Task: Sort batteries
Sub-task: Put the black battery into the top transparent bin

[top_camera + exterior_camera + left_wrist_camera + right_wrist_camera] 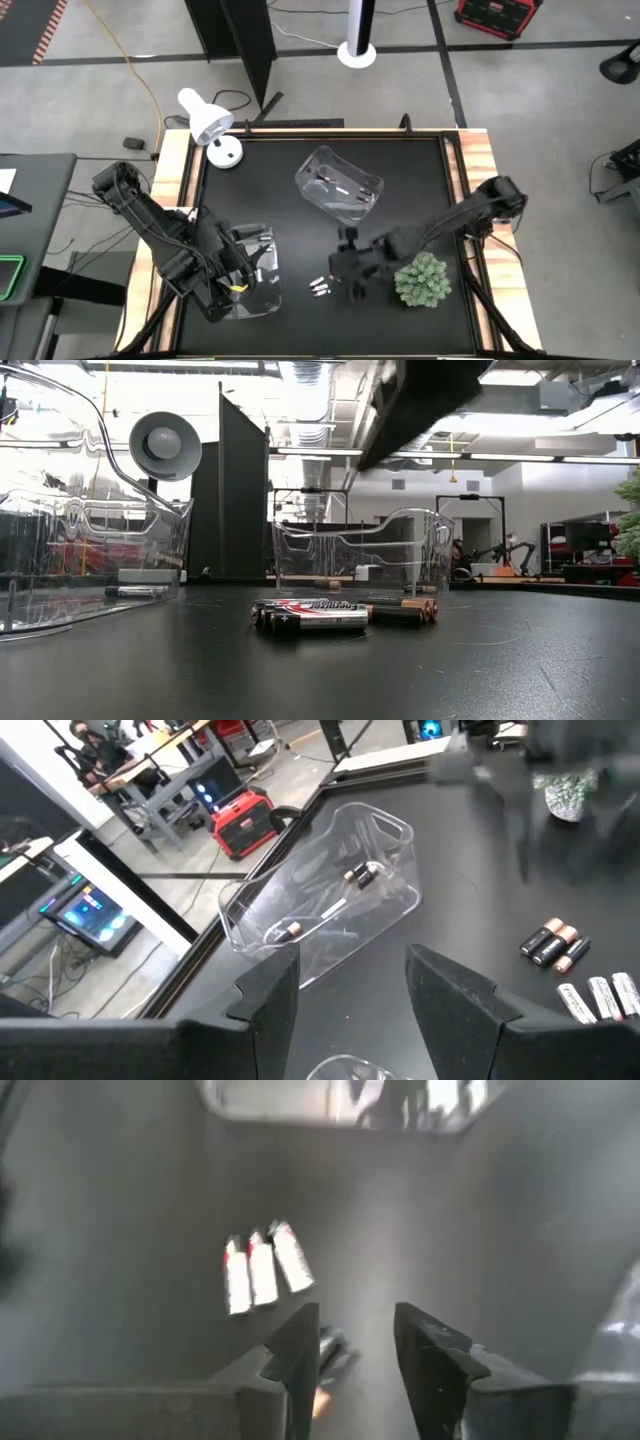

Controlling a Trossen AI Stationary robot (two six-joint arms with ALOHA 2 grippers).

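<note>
Now we see the right hand (352, 280) spread above loose batteries (321, 288) at lower centre; the left hand (350, 990) is spread.

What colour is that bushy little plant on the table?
Green; the plant shows best in the high view.

From behind the left gripper (350, 995), its two dark fingers (268, 992) stand apart with nothing between them. At twelve o'clock from them a clear plastic bin (320, 895) rests on the black table (470, 900), with a few batteries in the bin (360, 875). Out at three o'clock loose batteries lie on the table: dark copper-ended ones (553, 942) just beside silvery-white ones (598, 998). At one o'clock the other arm (530, 790) shows as a dark blur. Past the table's edge, at eleven o'clock, a red box (245, 823) sits on the floor.
</note>
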